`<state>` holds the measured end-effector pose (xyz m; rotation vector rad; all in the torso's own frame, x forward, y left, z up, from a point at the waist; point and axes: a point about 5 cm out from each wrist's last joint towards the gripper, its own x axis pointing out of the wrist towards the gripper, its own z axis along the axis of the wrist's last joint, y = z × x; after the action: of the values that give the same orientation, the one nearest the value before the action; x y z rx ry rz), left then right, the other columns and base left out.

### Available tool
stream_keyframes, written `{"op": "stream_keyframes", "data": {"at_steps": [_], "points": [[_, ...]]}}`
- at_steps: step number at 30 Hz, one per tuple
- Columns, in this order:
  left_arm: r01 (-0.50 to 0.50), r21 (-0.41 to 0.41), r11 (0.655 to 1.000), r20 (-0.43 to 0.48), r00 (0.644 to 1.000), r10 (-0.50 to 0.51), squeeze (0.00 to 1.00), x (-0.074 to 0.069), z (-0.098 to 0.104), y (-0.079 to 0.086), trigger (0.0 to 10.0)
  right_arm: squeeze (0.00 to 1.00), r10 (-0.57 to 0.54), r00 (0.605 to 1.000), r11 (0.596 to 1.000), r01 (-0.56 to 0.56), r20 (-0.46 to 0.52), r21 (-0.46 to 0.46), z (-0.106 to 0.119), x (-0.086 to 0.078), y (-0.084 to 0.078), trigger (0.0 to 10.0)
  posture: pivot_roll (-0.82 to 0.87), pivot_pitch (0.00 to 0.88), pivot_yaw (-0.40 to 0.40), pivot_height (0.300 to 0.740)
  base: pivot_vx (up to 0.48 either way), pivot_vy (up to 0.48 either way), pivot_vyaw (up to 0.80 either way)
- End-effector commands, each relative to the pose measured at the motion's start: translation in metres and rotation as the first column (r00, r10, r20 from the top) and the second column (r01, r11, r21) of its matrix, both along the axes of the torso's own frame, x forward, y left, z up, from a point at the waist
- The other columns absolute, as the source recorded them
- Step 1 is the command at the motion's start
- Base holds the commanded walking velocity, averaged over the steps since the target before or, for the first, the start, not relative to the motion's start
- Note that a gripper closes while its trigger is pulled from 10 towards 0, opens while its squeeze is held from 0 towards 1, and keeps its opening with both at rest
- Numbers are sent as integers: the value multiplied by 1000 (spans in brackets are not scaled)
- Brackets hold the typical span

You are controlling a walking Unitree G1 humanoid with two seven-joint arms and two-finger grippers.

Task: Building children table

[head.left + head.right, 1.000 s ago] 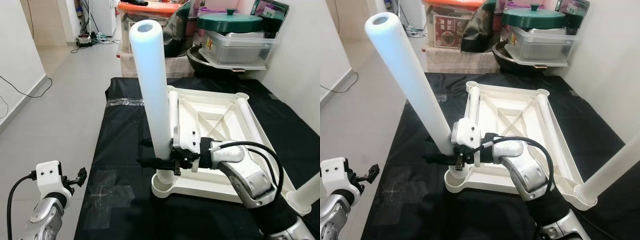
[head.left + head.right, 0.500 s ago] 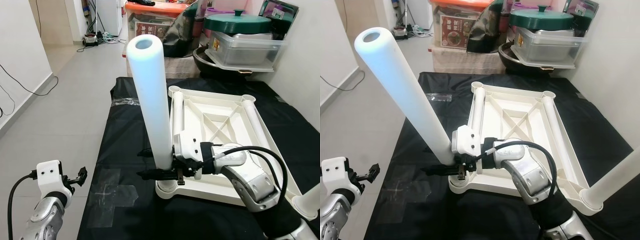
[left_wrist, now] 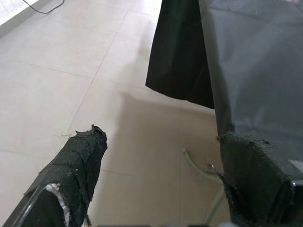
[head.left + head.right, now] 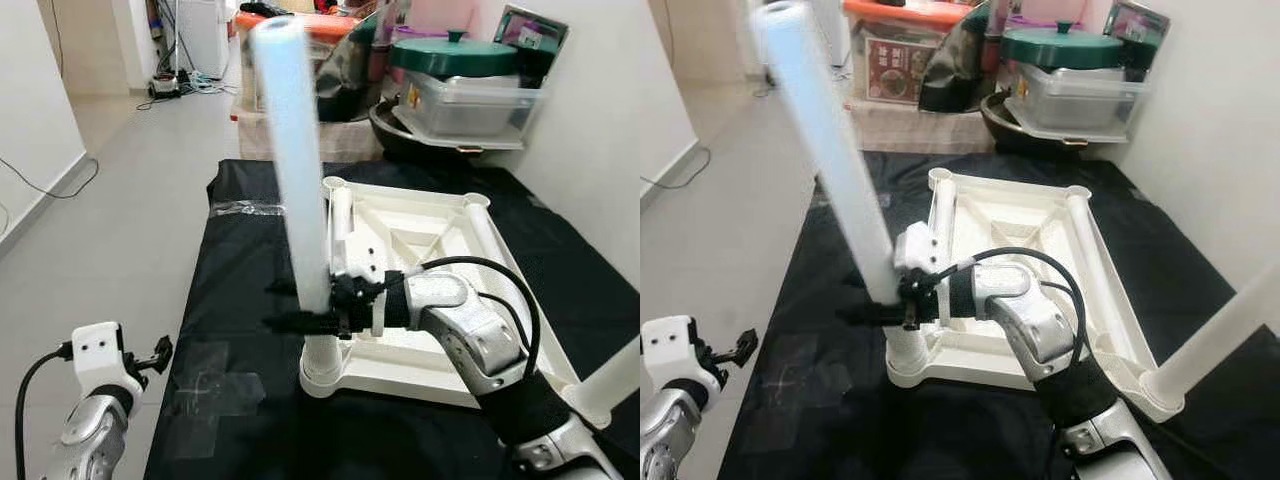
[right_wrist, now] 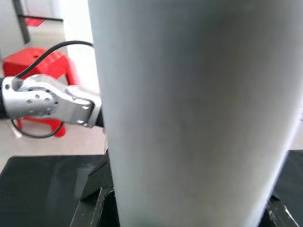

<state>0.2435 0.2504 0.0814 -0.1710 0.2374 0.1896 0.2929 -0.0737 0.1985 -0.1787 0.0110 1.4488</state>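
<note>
Right tool clenched around white table leg, which stands upright in the near-left corner socket of the inverted white tabletop. Left tool hangs released, well left of tabletop, over floor.

Over the last second the white table leg clamped in the right gripper has gone from sharp to motion-blurred, so it is moving now. Its top, which leaned slightly to the left before, now stands nearer upright, and in the right eye view its slant is less steep than it was. The gripper sits a little farther along the leg's lower end, just above the near-left corner socket of the upturned tabletop. The right forearm has turned slightly, its black cable arching higher over the tabletop than before.
</note>
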Motion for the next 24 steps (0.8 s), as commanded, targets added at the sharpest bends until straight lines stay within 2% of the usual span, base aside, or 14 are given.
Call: {"op": "stream_keyframes", "data": {"at_steps": [1, 13, 18, 24], "points": [[-7, -12, 1000, -7, 1000, 7, 0, -1, -4, 0, 10000, 0, -37, 991, 997, 27, -127, -74, -34, -5, -2, 0, 20, 0, -87, 740, 0, 0, 0], [1, -5, 1000, -9, 1000, -1, 0, 1, -3, 0, 10000, 0, -60, 995, 995, 53, -76, -90, -45, -18, -1, 0, 12, 0, -70, 740, 0, 0, 0], [-5, -7, 1000, -14, 1000, 5, 0, -2, -4, 1, 10000, 0, -128, 986, 989, 120, -110, -81, -48, -16, -1, 0, 13, 0, -72, 740, 0, 0, 0], [-7, -7, 1000, -18, 1000, 7, 0, -3, -5, 1, 10000, 0, -155, 979, 986, 146, -134, -78, -50, -17, -1, 0, 9, 0, -67, 740, 0, 0, 0]]}}
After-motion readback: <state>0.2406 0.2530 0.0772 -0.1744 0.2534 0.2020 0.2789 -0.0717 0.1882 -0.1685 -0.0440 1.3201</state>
